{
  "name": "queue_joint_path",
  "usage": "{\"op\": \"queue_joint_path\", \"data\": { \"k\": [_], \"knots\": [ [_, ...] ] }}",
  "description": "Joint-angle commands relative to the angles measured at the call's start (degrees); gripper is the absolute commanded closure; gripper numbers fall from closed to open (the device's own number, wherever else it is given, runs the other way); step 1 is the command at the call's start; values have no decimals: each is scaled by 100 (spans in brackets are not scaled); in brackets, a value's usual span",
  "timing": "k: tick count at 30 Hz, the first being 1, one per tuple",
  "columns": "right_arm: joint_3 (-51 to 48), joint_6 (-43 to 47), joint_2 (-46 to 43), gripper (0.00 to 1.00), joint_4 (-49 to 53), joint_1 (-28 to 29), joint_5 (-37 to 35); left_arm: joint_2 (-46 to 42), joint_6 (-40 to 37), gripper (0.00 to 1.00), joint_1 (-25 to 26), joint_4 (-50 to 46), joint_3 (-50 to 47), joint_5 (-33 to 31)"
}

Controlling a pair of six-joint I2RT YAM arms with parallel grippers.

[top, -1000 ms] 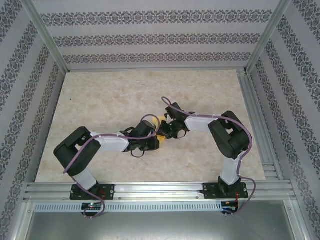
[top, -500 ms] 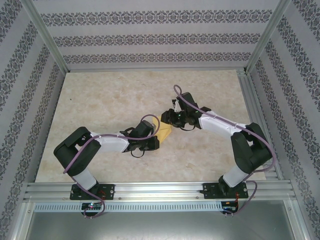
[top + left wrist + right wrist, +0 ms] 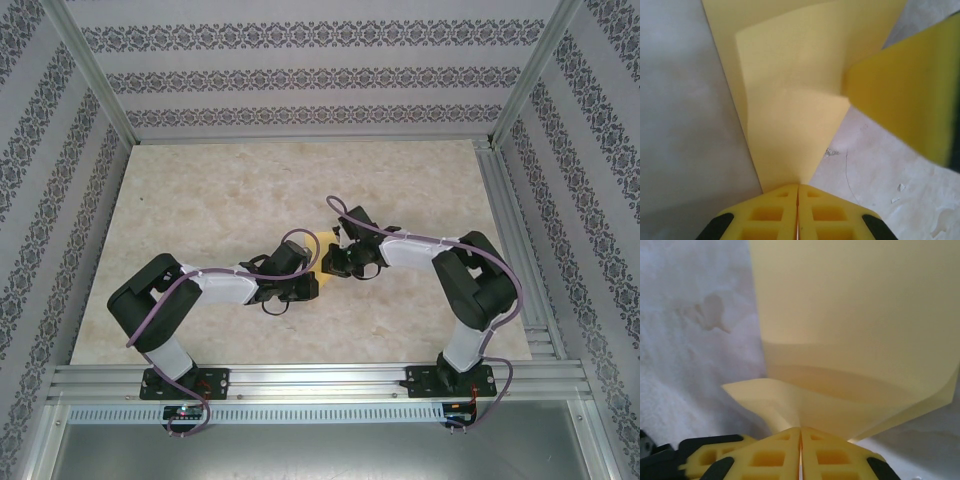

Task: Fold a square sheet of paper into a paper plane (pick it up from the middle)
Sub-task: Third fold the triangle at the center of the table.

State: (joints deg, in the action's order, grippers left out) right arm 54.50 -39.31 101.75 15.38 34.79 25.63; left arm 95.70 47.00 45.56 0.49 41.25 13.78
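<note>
You are holding the square sheet of paper (image 3: pixel 790 110) at the middle of the table (image 3: pixel 200 200). Your left gripper (image 3: pixel 797 189) and right gripper (image 3: pixel 801 432) are each pinching its folded yellow layers from opposite sides.

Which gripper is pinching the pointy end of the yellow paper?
The left gripper: the folded yellow paper narrows to a point right between its shut fingers. The right gripper pinches a wide folded edge instead.
</note>
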Motion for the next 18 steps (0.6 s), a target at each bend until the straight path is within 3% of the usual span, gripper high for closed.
{"op": "queue_joint_path", "data": {
  "k": [1,18],
  "knots": [
    [97,-35,111,90,-218,23,85,159,-5,91,87,-418,-79,-273],
    [-73,-22,213,91,32,-134,-269,81,-16,91,93,-513,-63,-330]
  ]
}}
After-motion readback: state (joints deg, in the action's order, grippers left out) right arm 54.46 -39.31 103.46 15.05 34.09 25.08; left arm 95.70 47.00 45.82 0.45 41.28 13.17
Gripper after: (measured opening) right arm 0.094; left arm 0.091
